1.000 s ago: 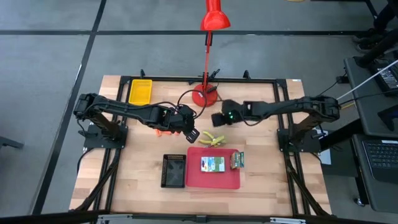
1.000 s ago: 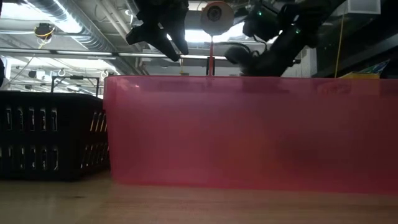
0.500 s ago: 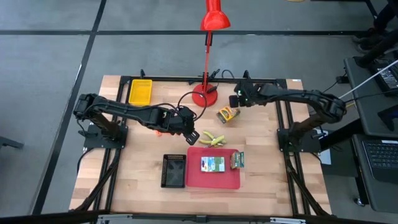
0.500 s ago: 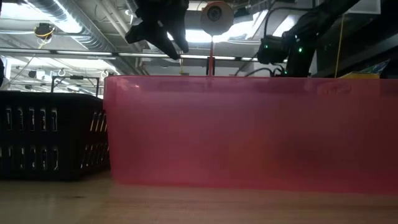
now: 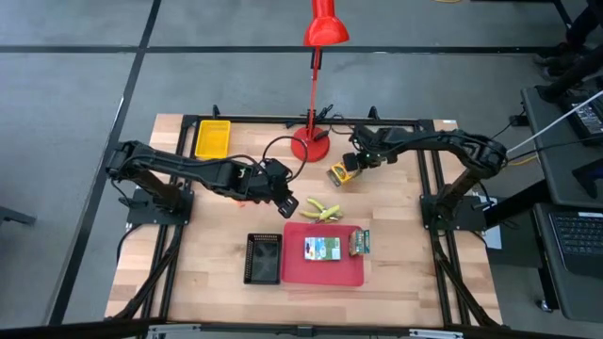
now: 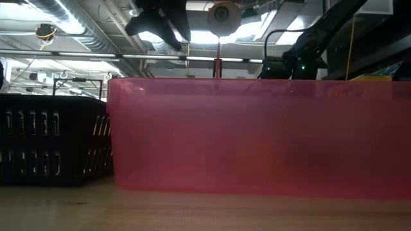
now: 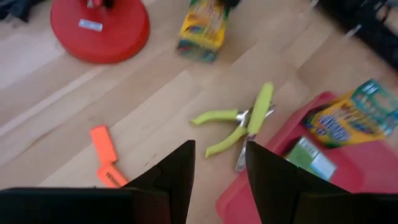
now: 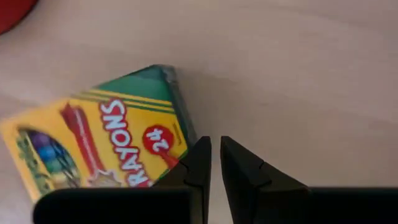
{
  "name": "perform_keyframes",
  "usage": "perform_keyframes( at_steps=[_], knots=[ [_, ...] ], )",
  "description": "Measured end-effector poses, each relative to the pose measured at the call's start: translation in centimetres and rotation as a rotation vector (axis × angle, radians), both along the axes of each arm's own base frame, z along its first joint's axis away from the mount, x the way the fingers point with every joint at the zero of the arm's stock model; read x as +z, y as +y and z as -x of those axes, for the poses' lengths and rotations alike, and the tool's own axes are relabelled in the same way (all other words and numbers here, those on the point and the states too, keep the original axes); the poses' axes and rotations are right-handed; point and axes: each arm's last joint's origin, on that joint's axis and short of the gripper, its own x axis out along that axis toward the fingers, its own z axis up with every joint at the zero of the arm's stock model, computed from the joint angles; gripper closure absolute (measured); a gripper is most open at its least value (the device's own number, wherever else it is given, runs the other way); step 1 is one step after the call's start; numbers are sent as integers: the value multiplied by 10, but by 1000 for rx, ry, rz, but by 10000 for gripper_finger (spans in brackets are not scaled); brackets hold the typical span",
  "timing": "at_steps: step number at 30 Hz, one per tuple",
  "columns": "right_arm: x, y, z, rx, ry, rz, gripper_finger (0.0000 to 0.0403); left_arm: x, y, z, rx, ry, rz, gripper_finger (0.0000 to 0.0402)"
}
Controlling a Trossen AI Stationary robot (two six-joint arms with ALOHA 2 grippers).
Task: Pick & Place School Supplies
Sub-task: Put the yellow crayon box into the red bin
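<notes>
Risk sits with the right gripper at upper centre of the high frame: its fingers are nearly closed on nothing, beside the loose crayon box, and descending like that would likely shove the box away. The right wrist view shows this narrow gap and the box's printed face, unreadable from overhead. The left gripper, parted and empty, hovers near the scissors-like tool and orange sticks. Two more boxes lie in the red tray.
</notes>
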Motion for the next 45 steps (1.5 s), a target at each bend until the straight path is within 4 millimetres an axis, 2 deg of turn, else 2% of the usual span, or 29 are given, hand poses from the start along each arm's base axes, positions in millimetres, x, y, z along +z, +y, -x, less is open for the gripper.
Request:
perform_keyframes(
  at_steps=[6,13,17,20,24,29,35,38,45],
  knots=[
    [1,26,-24,100,-144,-69,362,8,0,7,11,-24,-19,263],
    [1,67,-36,133,-113,-62,362,10,-3,10,19,-26,-25,263],
    [4,76,-38,96,-114,-13,362,10,-3,11,17,-21,-25,263],
    [14,76,-37,54,-155,33,362,10,-3,11,11,-19,-24,263],
    [26,64,-34,-31,-231,59,362,10,-3,10,-4,-13,-32,263],
    [26,44,-30,-88,-260,4,362,10,-3,10,-15,-8,-40,263],
    [25,35,-28,-109,-275,-20,362,10,-3,10,-19,-5,-51,263],
    [21,36,-26,-113,-277,-32,362,10,-3,10,-23,-3,-58,263],
    [-3,47,-16,-155,-303,-88,362,10,-3,10,-14,-5,-68,263]
  ],
)
